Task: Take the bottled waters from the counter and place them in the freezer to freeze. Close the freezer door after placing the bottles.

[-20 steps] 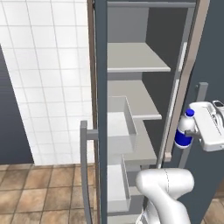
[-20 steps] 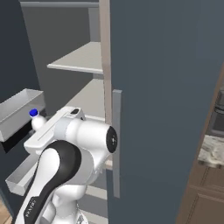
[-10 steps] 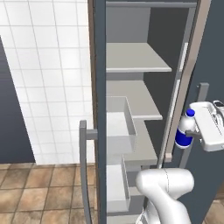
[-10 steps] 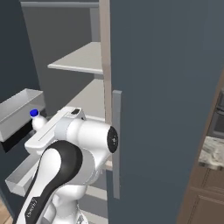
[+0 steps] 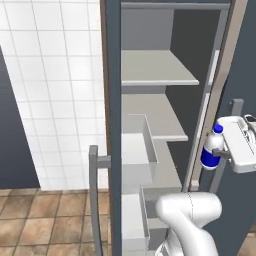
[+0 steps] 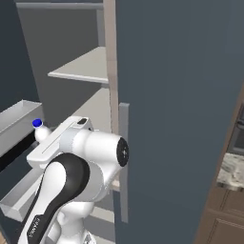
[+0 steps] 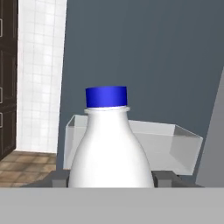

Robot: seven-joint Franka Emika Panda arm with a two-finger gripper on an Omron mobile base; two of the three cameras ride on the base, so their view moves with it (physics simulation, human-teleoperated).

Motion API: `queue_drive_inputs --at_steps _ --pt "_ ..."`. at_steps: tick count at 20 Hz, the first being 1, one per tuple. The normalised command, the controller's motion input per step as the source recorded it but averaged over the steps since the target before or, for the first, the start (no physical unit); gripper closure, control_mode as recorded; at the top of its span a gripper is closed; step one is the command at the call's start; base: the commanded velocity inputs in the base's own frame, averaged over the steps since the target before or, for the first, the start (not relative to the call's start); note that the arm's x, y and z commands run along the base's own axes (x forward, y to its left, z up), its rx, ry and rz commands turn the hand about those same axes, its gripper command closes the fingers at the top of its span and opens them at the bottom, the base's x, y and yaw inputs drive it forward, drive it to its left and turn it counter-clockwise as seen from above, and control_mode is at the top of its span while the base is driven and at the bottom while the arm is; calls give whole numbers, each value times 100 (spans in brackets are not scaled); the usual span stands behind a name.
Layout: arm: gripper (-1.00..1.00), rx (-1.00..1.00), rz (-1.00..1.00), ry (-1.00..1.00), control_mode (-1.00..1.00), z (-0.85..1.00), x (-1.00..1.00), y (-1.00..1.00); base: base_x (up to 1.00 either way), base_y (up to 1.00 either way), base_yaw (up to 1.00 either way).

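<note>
A blue-capped bottled water (image 5: 212,149) is held upright in my gripper (image 5: 216,154), whose fingers (image 7: 58,177) press on both sides of its body (image 7: 111,151). It hangs in front of the open freezer (image 5: 155,70), level with the middle shelf and close to the right door frame. In the right base view its blue cap (image 6: 37,124) peeks out left of my arm. The freezer door (image 5: 112,125) stands open at the left, seen edge-on, with its grey bar handle (image 5: 93,195). The counter is in view at the far right edge of the right base view.
White bins (image 5: 137,145) hang on the inside of the open door, and one bin (image 7: 131,144) lies straight ahead of the bottle. A closed slate panel (image 6: 181,95) with a handle (image 6: 124,162) stands to the right. White tiled wall (image 5: 55,90) is at the left.
The whole picture has drifted slightly, so the camera has moved a little. The bottle stays in the grip at about the same spot.
</note>
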Motion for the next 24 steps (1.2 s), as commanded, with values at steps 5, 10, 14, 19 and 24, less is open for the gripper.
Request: queue_drive_inputs --at_steps 5,10,14,19,24 --pt "100 0 0 0 100 0 0 0 66 0 0" --pt "100 0 0 0 100 0 0 0 45 6 -1" --pt "100 0 0 0 100 0 0 0 12 20 0" --pt "100 0 0 0 100 0 0 0 3 9 0" --pt "100 0 0 0 100 0 0 0 0 12 -1"
